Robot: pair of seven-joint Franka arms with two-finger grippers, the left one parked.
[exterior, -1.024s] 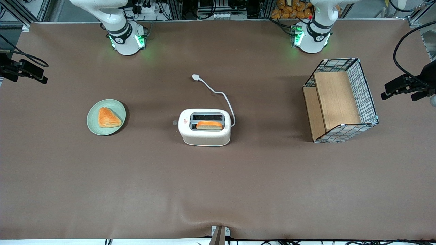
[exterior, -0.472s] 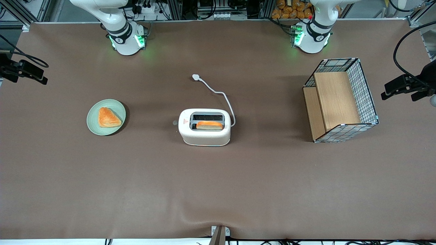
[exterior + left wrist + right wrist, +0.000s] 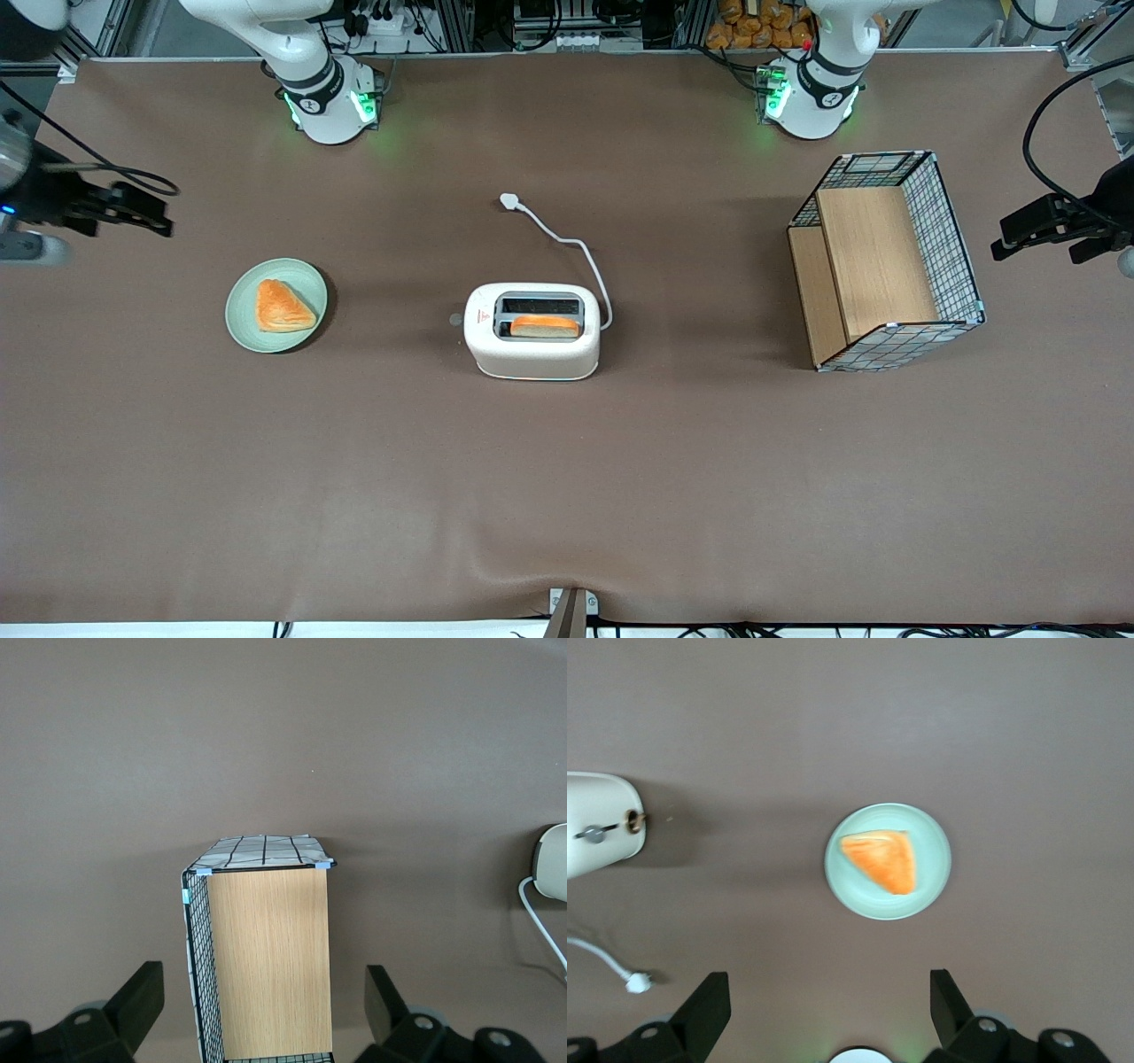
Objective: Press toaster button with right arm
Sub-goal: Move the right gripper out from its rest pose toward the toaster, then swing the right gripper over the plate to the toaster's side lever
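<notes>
Black against the brown table covering (image 3: 567,496), the gripper (image 3: 142,213) has moved inward from the working arm's edge of the table since a moment ago, though it hangs high and well apart from the toaster (image 3: 532,332). That suggests the reach toward the toaster button (image 3: 455,319) has only begun. Its jaws are spread wide, with nothing between them. The button is a small pale-grey knob, apparently round, protruding from the toaster's narrow end that faces the working arm. Smooth white plastic shapes the rounded toaster body, a browned slice sits in one slot, and a pastry (image 3: 283,307) rests on a matte green plate (image 3: 244,326) between gripper and toaster.
</notes>
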